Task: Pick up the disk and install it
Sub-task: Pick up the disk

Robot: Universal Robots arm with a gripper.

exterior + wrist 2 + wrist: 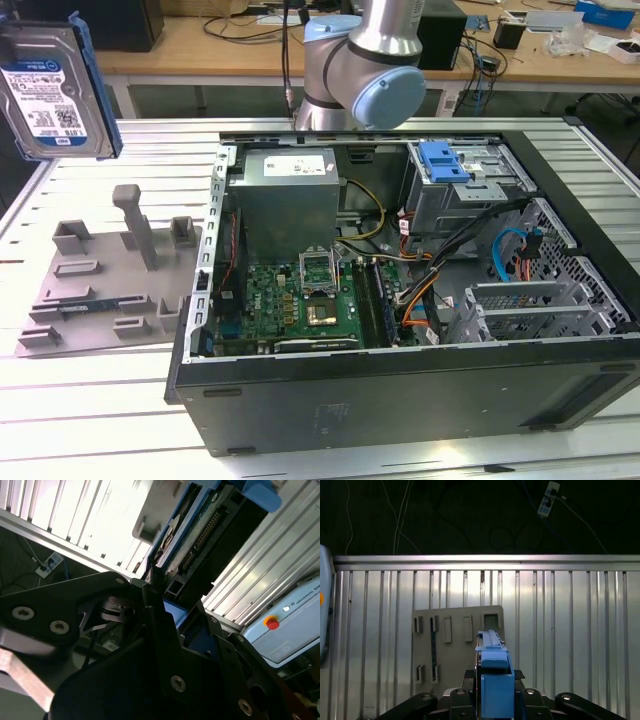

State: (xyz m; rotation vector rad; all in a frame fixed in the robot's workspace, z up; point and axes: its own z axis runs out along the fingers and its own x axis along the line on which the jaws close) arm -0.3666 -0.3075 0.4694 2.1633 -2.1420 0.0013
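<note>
The disk (55,85), a silver hard drive with a blue-and-white label in a blue carrier bracket, hangs upright in the air at the exterior view's upper left, above the table's far corner. In the first wrist view the disk (491,642) is edge-on, its blue bracket clamped in my gripper (494,676), which is shut on it. In the second wrist view the disk's connector edge (207,530) sticks out past the black fingers (156,607) of the gripper (182,622).
An open computer case (400,400) lies on the slatted metal table (90,430), with a metal drive cage and blue tab (445,165) at its far right corner. A grey fixture plate (100,290) lies left of the case, directly below the disk (457,645). The table edge (480,559) is beyond.
</note>
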